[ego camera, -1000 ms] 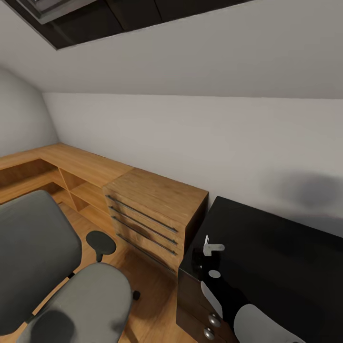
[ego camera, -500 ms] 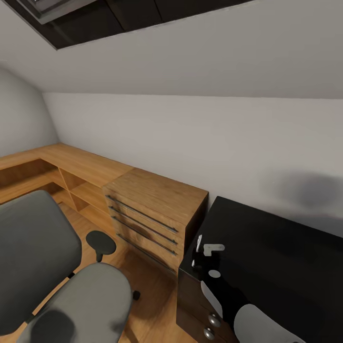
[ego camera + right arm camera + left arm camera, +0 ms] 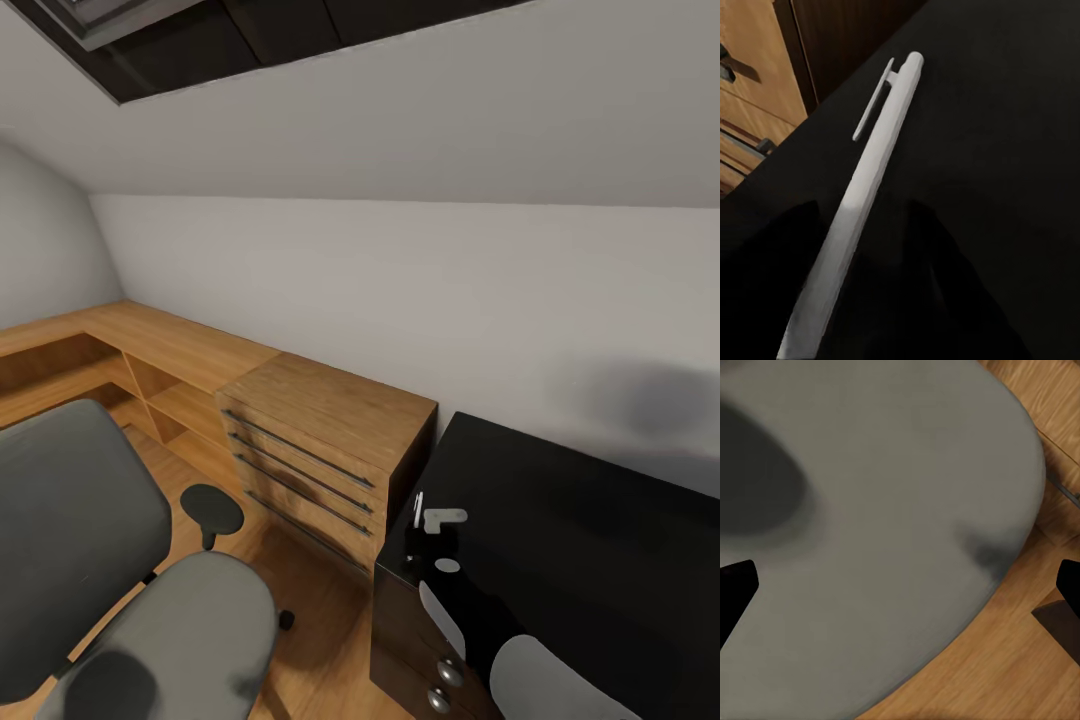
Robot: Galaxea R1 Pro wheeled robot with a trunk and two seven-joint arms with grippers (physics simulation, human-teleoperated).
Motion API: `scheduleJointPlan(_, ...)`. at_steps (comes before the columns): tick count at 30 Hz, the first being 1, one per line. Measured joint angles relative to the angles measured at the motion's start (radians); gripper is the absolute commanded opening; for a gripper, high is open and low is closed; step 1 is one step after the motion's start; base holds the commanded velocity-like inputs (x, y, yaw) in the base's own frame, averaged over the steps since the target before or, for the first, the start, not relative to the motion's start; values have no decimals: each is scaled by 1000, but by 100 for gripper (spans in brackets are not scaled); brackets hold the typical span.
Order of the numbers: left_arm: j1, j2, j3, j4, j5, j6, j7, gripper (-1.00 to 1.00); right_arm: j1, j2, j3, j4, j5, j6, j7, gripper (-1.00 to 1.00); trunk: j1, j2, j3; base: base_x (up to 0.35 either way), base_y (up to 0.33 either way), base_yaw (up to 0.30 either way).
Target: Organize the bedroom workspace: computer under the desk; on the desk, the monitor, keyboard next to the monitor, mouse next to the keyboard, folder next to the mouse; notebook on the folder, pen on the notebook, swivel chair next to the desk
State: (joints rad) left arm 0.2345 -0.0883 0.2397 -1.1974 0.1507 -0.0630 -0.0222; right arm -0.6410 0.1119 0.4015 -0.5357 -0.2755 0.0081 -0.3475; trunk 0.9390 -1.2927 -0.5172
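Note:
The grey swivel chair (image 3: 185, 640) stands at the lower left on the wood floor; its seat (image 3: 885, 487) lies bare under my left gripper (image 3: 900, 585), which is open with its black fingertips (image 3: 735, 589) far apart. My right gripper (image 3: 413, 542) is at the near left corner of the black desk (image 3: 590, 520), partly open around a white pen (image 3: 418, 507) that stands nearly upright above the desk edge. The right wrist view has the pen (image 3: 870, 180) running out between my dark fingers (image 3: 945, 285) over the black desktop. Monitor, keyboard, mouse, folder and notebook are out of view.
A wooden drawer unit (image 3: 320, 430) stands between the chair and the desk, joined to a low wooden shelf run (image 3: 120, 350) along the white wall. The chair's round armrest (image 3: 212, 508) sticks out toward the drawers. The desk has its own drawers with round knobs (image 3: 448, 672).
The white pen is still at the right gripper, standing nearly upright over the desk corner. The right arm shifted slightly upward. The chair has not moved.

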Motion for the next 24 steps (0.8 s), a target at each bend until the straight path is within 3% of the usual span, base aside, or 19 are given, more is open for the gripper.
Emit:
scheduleJointPlan(10,0,0,0,-1,0,0,0,100,1,-2,-2,-8,-4,14,1,-100,0,0,0,0,0,0)
scheduleJointPlan(24,0,0,0,0,0,0,0,100,8,-5,-4,-55,1,98,-1,-100,0,0,0,0,0,0)
